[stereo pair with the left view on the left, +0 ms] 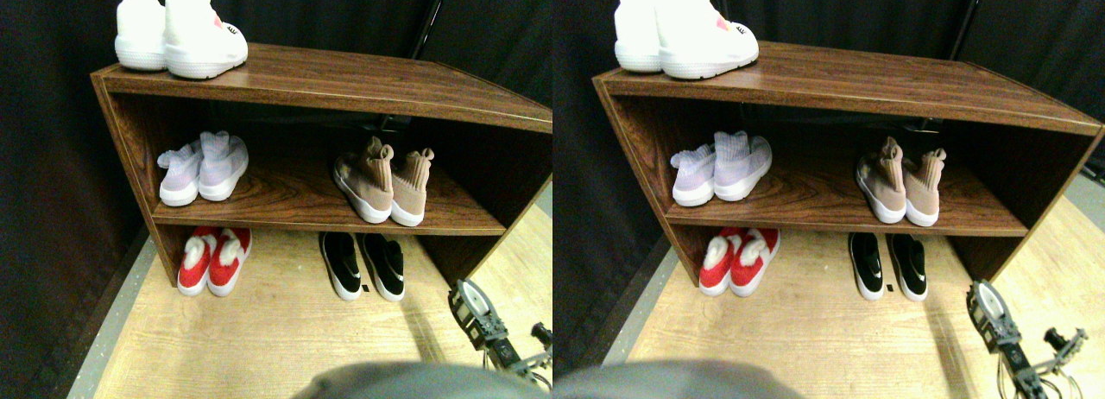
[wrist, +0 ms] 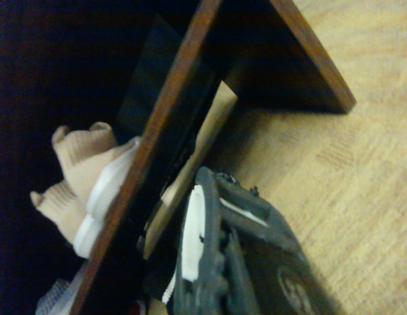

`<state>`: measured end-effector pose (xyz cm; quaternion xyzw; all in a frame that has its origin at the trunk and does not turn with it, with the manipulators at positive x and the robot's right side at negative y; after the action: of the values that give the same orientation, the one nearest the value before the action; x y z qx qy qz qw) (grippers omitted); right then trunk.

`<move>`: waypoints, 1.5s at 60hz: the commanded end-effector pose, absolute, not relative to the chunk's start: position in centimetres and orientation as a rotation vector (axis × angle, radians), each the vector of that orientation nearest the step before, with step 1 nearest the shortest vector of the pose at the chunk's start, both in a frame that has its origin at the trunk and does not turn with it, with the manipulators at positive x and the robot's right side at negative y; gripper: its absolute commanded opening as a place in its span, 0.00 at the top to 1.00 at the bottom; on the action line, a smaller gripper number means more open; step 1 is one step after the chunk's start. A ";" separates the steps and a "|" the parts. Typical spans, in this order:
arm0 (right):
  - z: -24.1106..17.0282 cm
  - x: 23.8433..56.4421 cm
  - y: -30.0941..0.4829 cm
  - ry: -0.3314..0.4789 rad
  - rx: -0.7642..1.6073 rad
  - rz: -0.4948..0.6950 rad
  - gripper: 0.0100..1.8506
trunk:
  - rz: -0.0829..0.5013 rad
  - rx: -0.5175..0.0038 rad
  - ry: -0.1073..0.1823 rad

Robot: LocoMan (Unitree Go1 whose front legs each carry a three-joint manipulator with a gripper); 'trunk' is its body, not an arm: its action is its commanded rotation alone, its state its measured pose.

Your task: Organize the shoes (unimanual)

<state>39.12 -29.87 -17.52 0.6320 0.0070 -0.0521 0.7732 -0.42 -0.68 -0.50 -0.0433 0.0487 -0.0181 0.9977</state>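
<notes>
Nearest the camera, the right pincer (stereo pair with the left view on the left: 473,311) hovers low over the wooden floor (stereo pair with the left view on the left: 285,338) just off the shelf unit's (stereo pair with the left view on the left: 345,79) right end, nothing visibly in its grip, though I cannot tell how far its jaws stand apart. On the middle shelf, the tan shoes (stereo pair with the left view on the left: 384,185) sit side by side at the right and a pale lilac pair (stereo pair with the left view on the left: 203,167) at the left. On the floor beneath are the black slip-ons (stereo pair with the left view on the left: 363,265) and a red pair (stereo pair with the left view on the left: 214,259), with a white pair (stereo pair with the left view on the left: 177,36) on top.
</notes>
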 end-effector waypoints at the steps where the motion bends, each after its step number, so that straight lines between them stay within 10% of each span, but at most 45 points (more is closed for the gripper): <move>1: -17.7 39.9 -29.8 -0.014 1.360 -0.124 0.97 | -0.021 -0.118 0.122; 44: -21.7 48.5 -31.6 -0.036 1.383 -0.386 0.97 | 0.011 -0.126 0.125; 90: -23.1 49.6 -29.2 0.107 1.430 -0.319 0.97 | 0.026 -0.130 0.123</move>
<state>49.26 -29.55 -23.88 0.6567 0.0529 -0.1803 0.7304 -0.41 -0.42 -0.32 -0.0546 0.0516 0.0042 0.9972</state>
